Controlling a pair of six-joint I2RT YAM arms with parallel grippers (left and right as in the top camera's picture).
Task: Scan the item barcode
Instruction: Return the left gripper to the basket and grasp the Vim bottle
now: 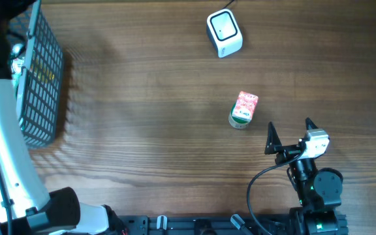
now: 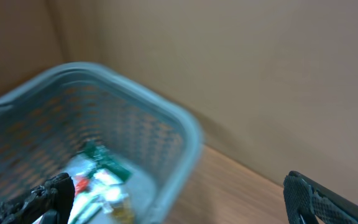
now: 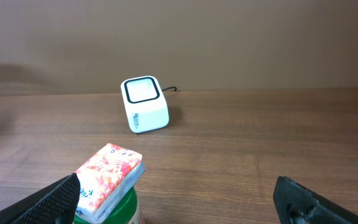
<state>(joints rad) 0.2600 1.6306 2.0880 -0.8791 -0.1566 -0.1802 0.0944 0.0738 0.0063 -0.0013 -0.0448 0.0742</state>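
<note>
A red-and-white tissue pack [image 1: 247, 104] [image 3: 107, 176] lies tilted on top of a green-lidded jar [image 1: 238, 120] [image 3: 122, 208] at mid-table. The white cube scanner [image 1: 224, 32] [image 3: 145, 104], with a dark-framed window on top, stands beyond them at the far edge. My right gripper [image 1: 290, 128] [image 3: 179, 205] is open, low over the table just right of the pack and jar, with nothing between its fingers. In the left wrist view my left gripper [image 2: 179, 202] is open above the near rim of the grey basket [image 2: 135, 93], holding nothing.
The mesh basket [image 1: 41, 78] sits at the table's far left and holds several packets [image 2: 101, 180], blurred in the left wrist view. The scanner's cable runs off the far edge. The left arm's white link [image 1: 5, 150] crosses the left side.
</note>
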